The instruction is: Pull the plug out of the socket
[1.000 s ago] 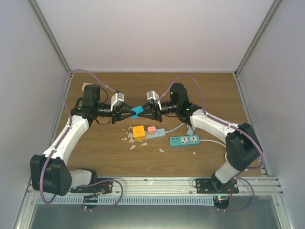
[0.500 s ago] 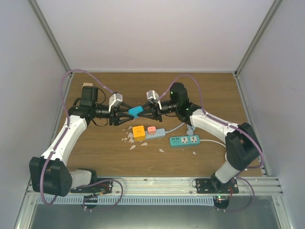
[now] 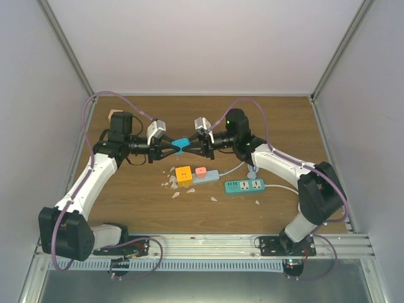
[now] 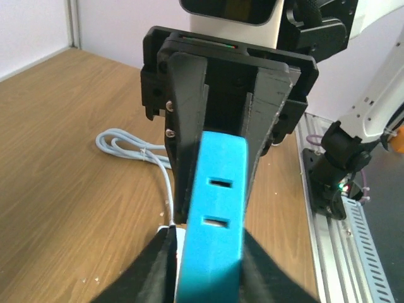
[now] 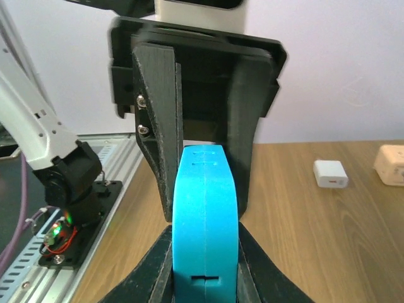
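A bright blue plug (image 3: pixel 179 145) hangs in the air between both grippers, above the table. My left gripper (image 3: pixel 172 146) is closing on its left end and my right gripper (image 3: pixel 189 146) is shut on its right end. In the left wrist view the blue plug (image 4: pixel 214 208), with two slots, sits in my left gripper (image 4: pixel 205 268). In the right wrist view the plug (image 5: pixel 205 208) sits in my right gripper (image 5: pixel 205 274). The socket, a pale grey-blue strip (image 3: pixel 209 176), lies below on the table with an orange plug (image 3: pixel 184 175) and a pink plug (image 3: pixel 201 170) in it.
A teal power strip (image 3: pixel 244 185) lies right of the socket. White scraps (image 3: pixel 172 184) are scattered left of the orange plug. A pale cable coil (image 4: pixel 123 144) lies on the wood. A white charger (image 5: pixel 330 173) and a beige block (image 3: pixel 115 115) sit at the back left.
My left gripper drew back a little to the left, then came in again onto the blue plug. The plug sits slightly higher. The right arm has hardly moved.
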Motion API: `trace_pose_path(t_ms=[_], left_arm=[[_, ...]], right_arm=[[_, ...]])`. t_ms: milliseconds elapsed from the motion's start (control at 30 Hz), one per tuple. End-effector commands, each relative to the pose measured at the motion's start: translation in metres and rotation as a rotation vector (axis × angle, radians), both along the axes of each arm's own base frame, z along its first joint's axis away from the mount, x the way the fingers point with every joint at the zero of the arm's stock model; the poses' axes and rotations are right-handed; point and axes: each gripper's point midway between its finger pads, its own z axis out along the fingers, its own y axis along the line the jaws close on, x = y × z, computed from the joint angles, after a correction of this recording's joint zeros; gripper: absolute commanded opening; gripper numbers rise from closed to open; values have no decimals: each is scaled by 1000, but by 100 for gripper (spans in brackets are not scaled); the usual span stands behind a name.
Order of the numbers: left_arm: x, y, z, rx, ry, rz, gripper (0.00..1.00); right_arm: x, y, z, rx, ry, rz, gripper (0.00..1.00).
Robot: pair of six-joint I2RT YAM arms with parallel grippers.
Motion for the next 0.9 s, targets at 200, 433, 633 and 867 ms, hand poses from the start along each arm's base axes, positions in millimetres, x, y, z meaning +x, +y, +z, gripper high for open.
trace_pose_path(t_ms=[200,433,633,867], left_arm=[[-1,5,10,-5,-50,-23,35],[-7,16,8,-21,-34,-43,23],[-8,22,13,-38,-52,-33,0],[10,60,-7,83,-97,126,0]], right_arm=[[1,1,3,7,-24,2,1],[1,0,2,8,-23,5,1],[2,1,-1,4,-9,8,18],[13,-4,-6,-32,-28,-36,90]])
